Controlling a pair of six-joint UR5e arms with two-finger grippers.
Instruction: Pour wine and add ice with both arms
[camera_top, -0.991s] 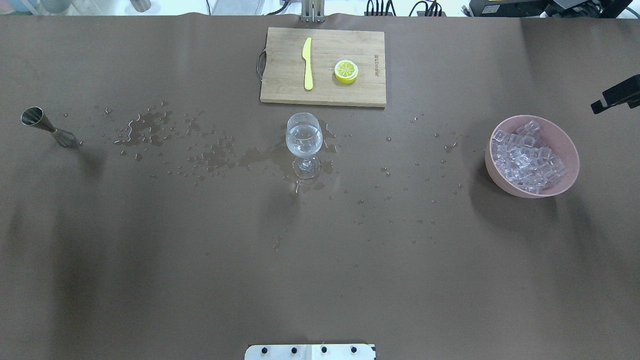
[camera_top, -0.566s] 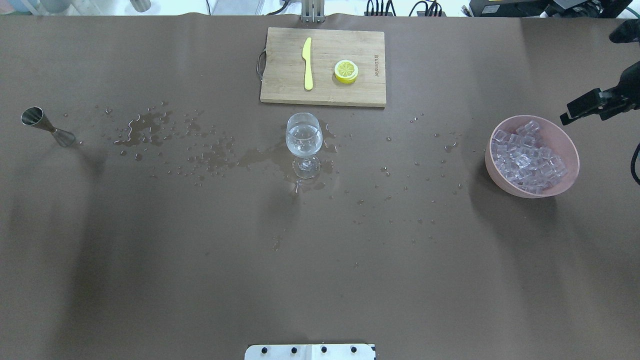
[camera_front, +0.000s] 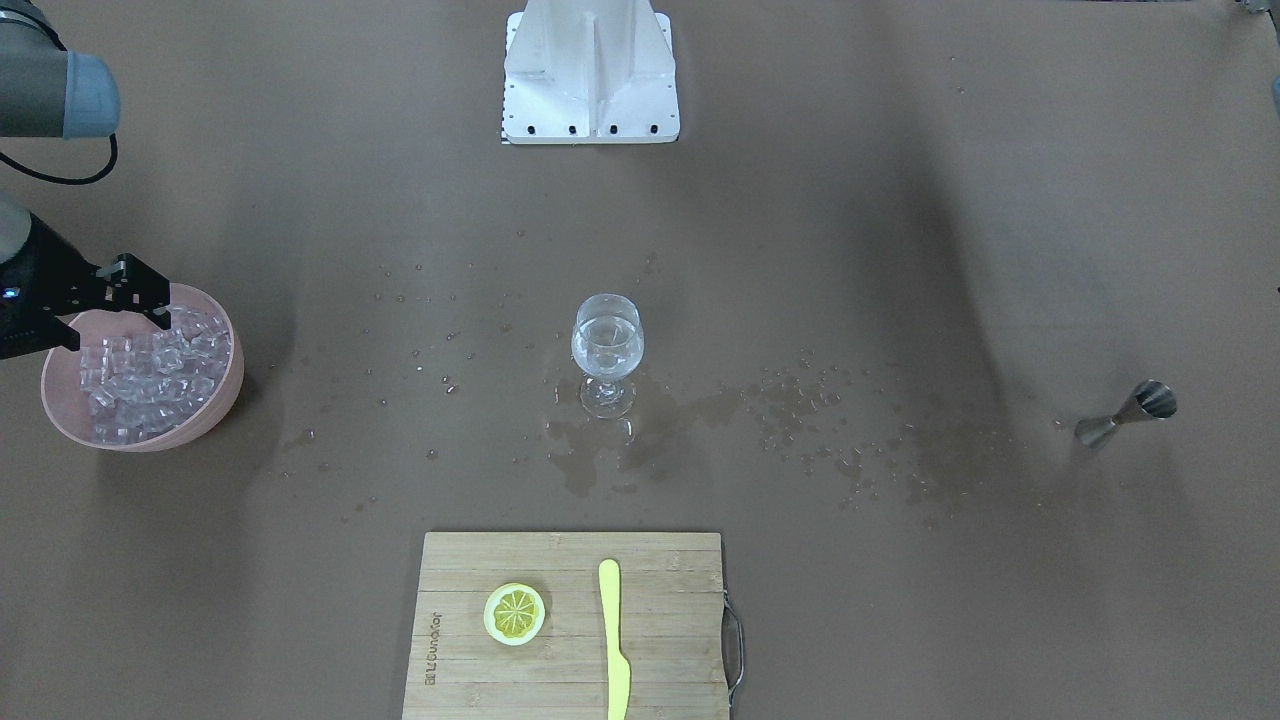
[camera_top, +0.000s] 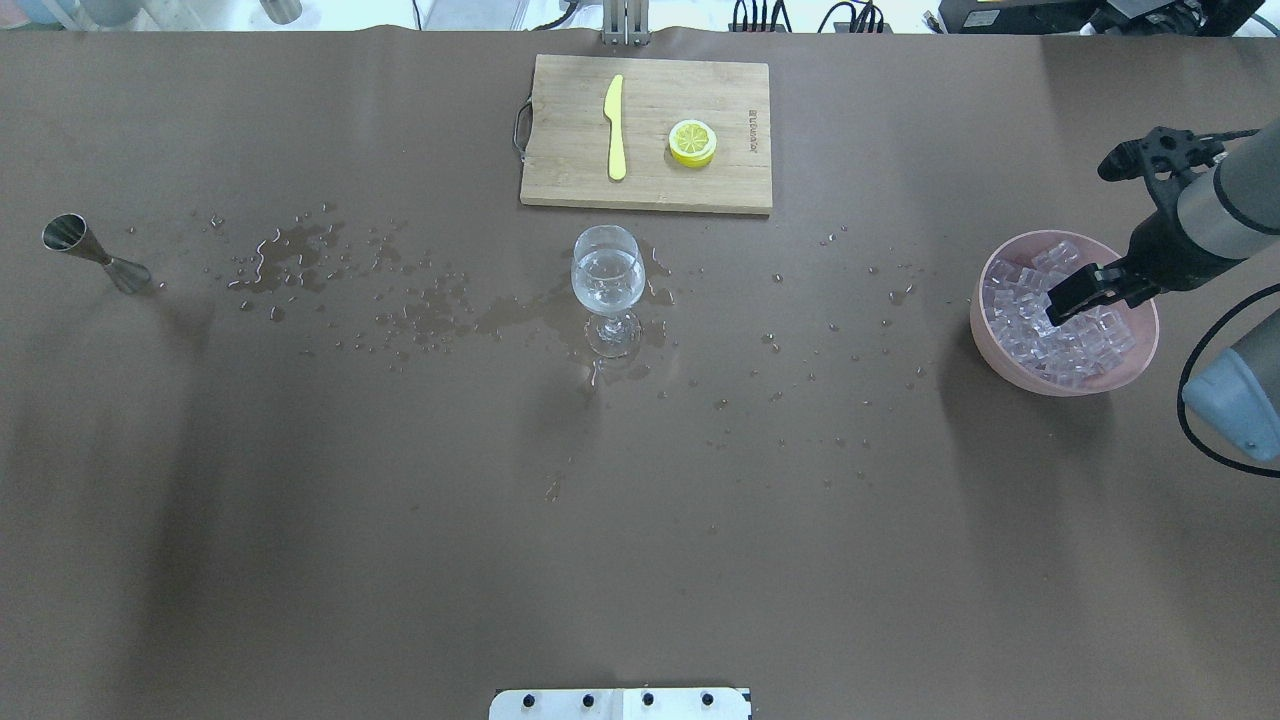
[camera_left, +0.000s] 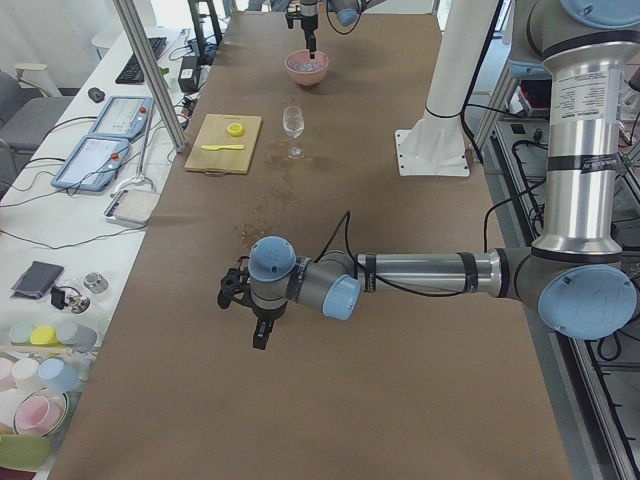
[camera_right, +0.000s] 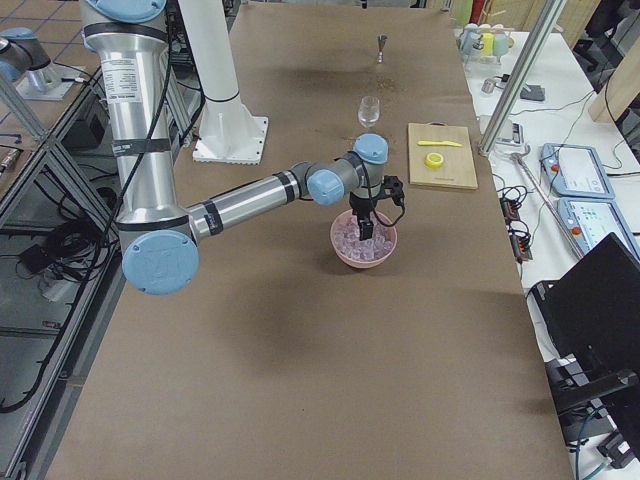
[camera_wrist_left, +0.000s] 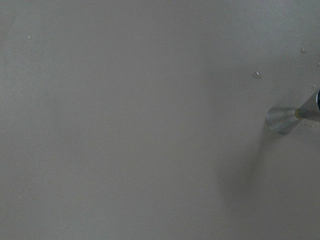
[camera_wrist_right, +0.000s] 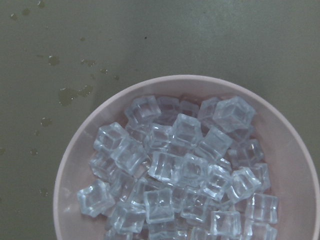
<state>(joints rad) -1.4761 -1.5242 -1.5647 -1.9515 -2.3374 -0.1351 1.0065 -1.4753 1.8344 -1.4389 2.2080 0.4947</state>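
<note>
The brown-covered table (camera_top: 400, 560) fills the overhead view, and clock directions here are read in that view with the wine glass as the dial's centre. The right arm (camera_right: 250, 195) reaches in from three o'clock. The left arm (camera_left: 420, 272) stretches out low over the table's nine o'clock end and shows only in the side view. A wooden cutting board (camera_top: 700, 90) lies at twelve o'clock, close to the far edge. A pink bowl (camera_top: 1010, 370) sits at three o'clock, well apart from the glass. The right gripper (camera_top: 1068, 296) hangs over its twelve o'clock half, fingers pointing down toward the cubes and spread apart, holding nothing. The left gripper (camera_left: 258, 335) points down above bare table; whether its jaws are wide or narrow cannot be told. The wine glass (camera_top: 607, 275) stands upright at the centre in a wet patch. A steel jigger (camera_top: 95, 255) stands far out at nine o'clock. On the board, a yellow knife (camera_top: 615, 125) lies at the nine o'clock side of a lemon slice (camera_top: 692, 142). The ice (camera_wrist_right: 185, 165) is heaped in the bowl. The wine (camera_top: 606, 272), clear as water, partly fills the glass's bowl. Spilled droplets (camera_top: 290, 250) trail from nine o'clock across to three.
</note>
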